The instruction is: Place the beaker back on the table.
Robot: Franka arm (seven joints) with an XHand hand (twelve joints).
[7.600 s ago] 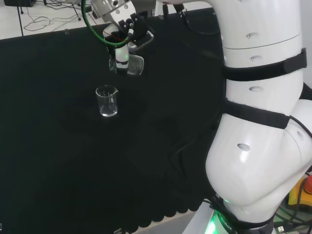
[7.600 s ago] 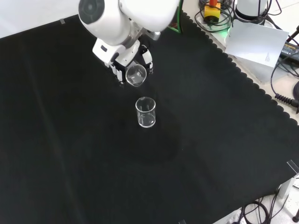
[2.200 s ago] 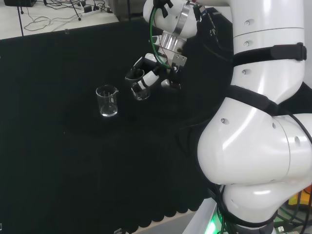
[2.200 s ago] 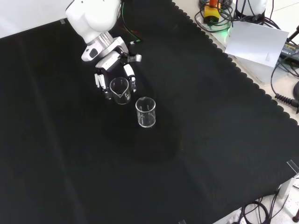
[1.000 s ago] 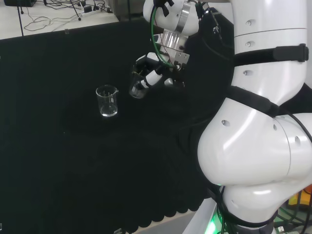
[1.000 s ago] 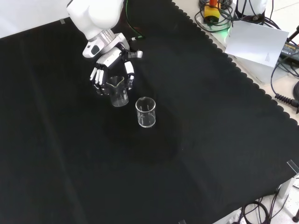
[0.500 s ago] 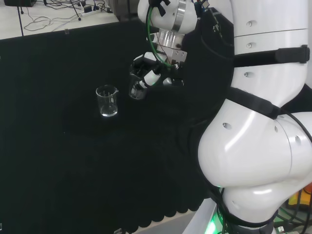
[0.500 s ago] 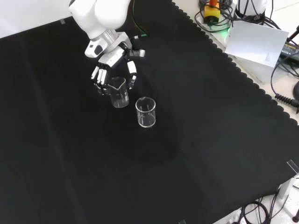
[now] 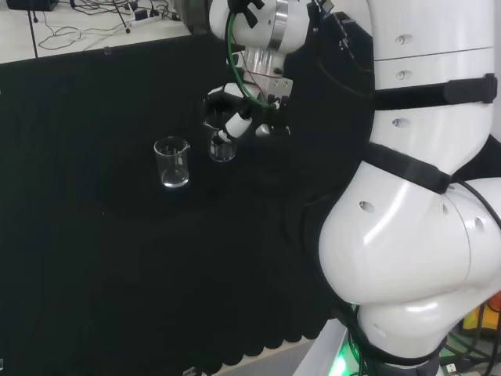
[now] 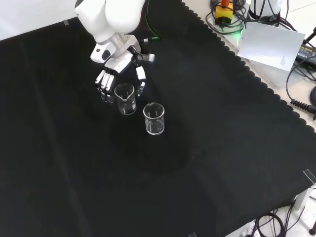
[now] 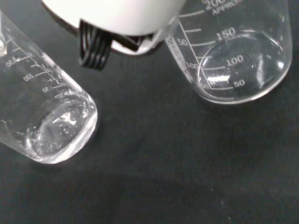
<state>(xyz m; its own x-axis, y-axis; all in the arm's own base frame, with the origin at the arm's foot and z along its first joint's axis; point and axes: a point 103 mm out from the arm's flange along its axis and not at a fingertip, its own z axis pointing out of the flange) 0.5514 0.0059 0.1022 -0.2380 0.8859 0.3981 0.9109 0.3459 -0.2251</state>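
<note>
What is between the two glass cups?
Nothing: in the front view, bare black cloth separates the beaker by the hand from the other beaker.

My arm [image 9: 423,258]: glossy white rounded links, bulbous at the elbow. I see two black bands [image 9: 434,88] wrapped around the upper links, plus small oval recessed holes [image 9: 404,38] along the shell. Green light glows at the base [image 9: 350,354]. A green cable [image 9: 232,59] loops past the wrist, next to a metallic silver wrist ring [image 9: 273,22]. In the front view the last link carries a round grey cap [image 10: 100,52]. The hand [image 10: 120,66] is black-framed with white segmented finger shells [image 10: 103,79]. From the wrist camera I get a blurred white housing [image 11: 117,14] and a bundle of black ribbed cables [image 11: 93,46] under it.
</note>
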